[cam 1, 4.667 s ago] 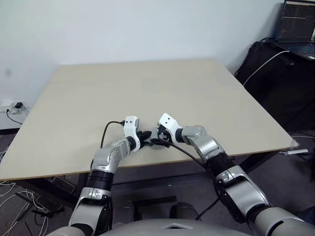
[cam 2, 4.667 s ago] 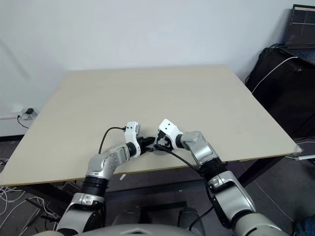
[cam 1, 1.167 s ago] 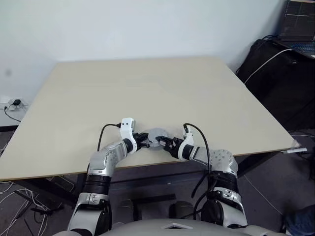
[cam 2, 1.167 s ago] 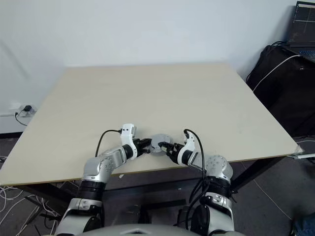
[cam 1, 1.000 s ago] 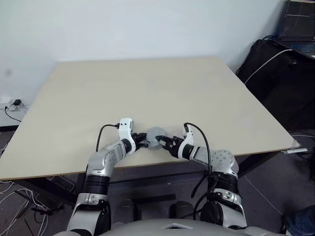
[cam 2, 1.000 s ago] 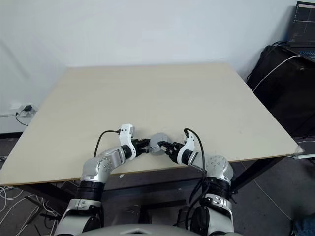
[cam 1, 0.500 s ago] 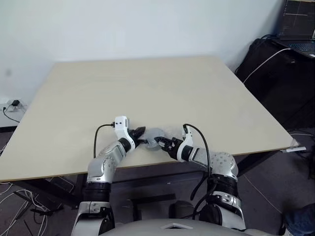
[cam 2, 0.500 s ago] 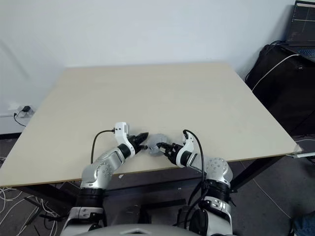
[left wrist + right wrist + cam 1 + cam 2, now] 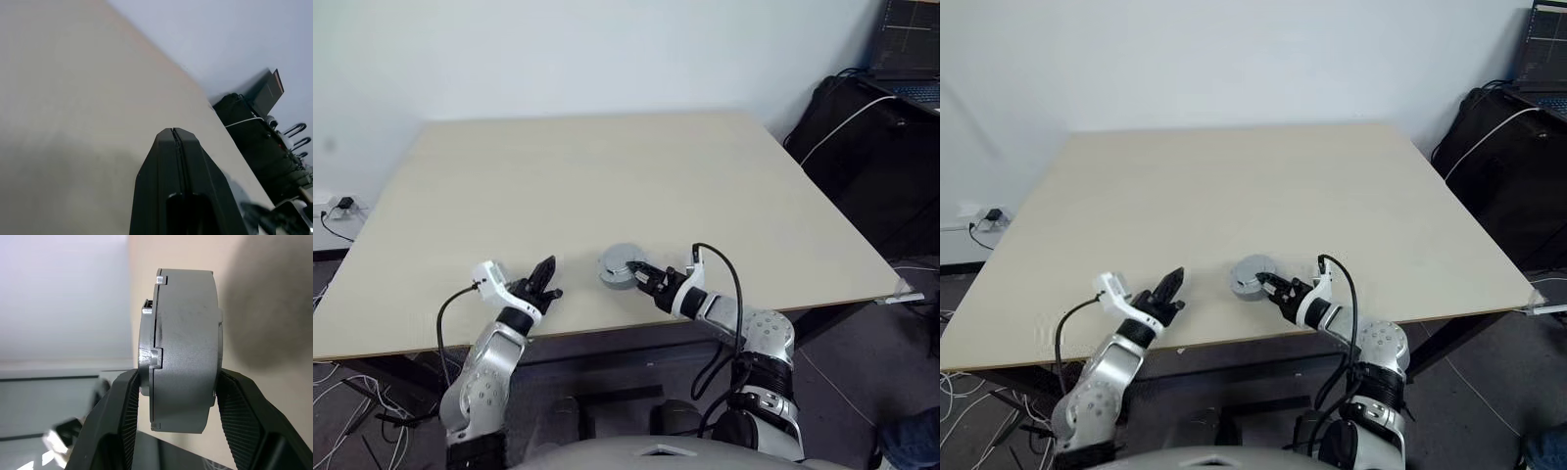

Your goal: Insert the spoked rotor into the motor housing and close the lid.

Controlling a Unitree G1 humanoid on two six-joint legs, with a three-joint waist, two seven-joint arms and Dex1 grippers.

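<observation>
Motor housing with lid on, level just above table | right gripper jaws grasping it | left gripper jaws clenched, empty

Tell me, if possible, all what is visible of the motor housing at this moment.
The motor housing is a round, flat, matt grey metal drum. The lid sits on it, small notches showing along the seam, so nothing inside is visible. It is held level above the table near its front edge. The right gripper clamps it, one ribbed black finger on each flat face.
</observation>
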